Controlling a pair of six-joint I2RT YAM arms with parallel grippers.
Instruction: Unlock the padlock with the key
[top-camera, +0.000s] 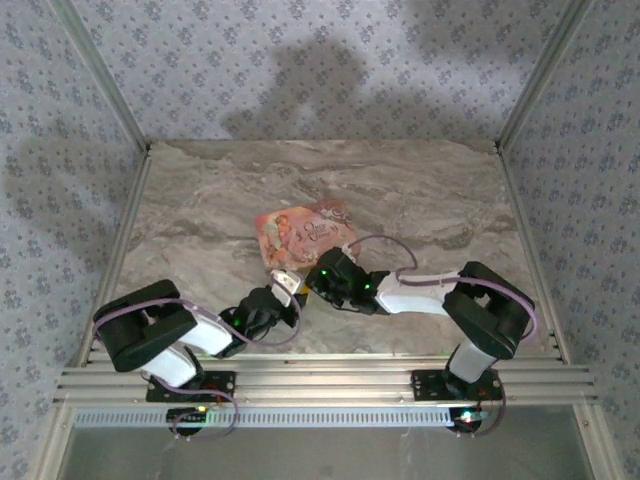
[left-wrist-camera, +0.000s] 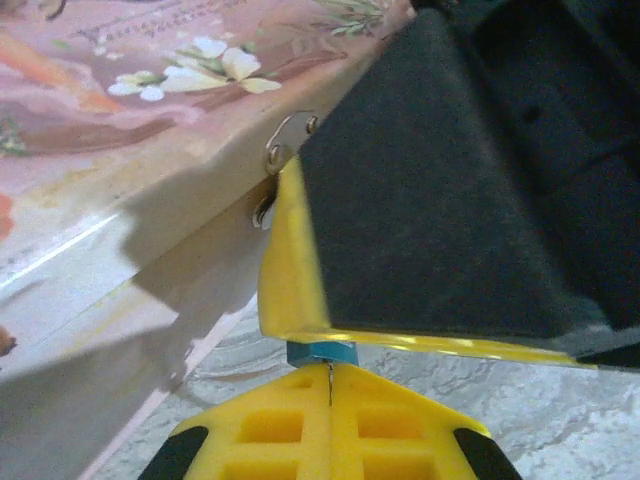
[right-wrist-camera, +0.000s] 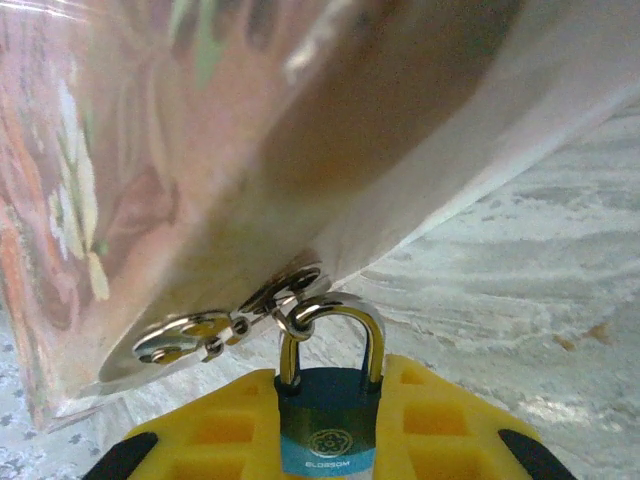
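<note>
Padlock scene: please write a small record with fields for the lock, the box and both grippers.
container: pink picture-lidded tan box on the marble-patterned table
lock: tiny dark blue-green padlock, shackle looks closed through the box's metal hasp
right gripper: shut on the padlock body
left gripper: shut on what looks like the thin metal key, at the padlock's underside

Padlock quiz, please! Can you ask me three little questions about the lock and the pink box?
1. True or false: the padlock is hooked through the metal hasp on the box.
2. What does the right gripper pinch? A the padlock; B the box lid; C a cable.
3. Fill in: the gripper's fingers are coloured ___.
Key: 1 true; 2 A; 3 yellow.
</note>
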